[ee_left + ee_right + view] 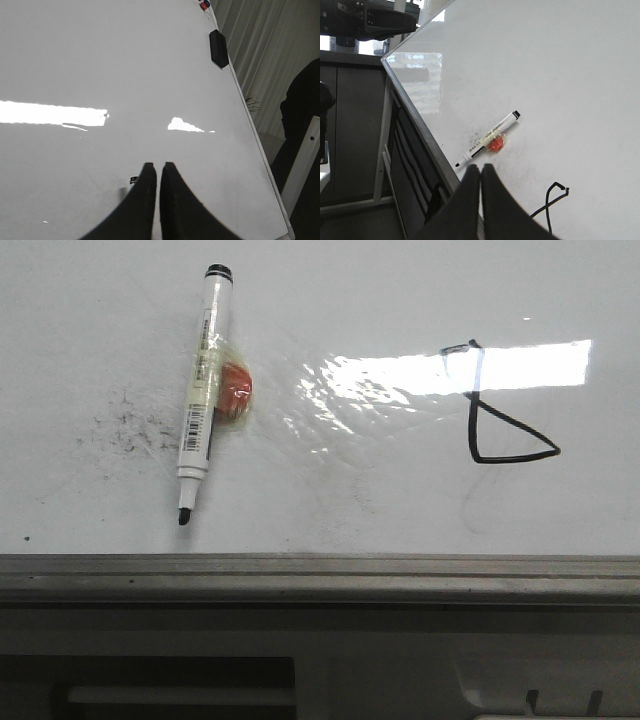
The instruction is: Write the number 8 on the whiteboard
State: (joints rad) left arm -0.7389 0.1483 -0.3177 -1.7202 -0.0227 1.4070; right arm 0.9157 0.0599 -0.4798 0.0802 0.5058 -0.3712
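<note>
The whiteboard (400, 510) fills the front view, glossy white with glare. The number 8 (492, 405) is drawn in thin black line at the right, a small upper loop over a larger triangular lower loop; part of it also shows in the right wrist view (551, 200). A white marker (200, 390) lies uncapped on the board at the left, tip toward the near rail, with an orange-red blob taped to it (236, 392); it also shows in the right wrist view (490, 137). My left gripper (156, 166) is shut and empty above the board (125, 75). My right gripper (481, 167) is shut and empty above the board's near edge.
A grey metal rail (320, 575) borders the board's near edge. A smudgy patch of black specks (130, 425) lies left of the marker. A black eraser (218, 47) sits at the board's far edge in the left wrist view.
</note>
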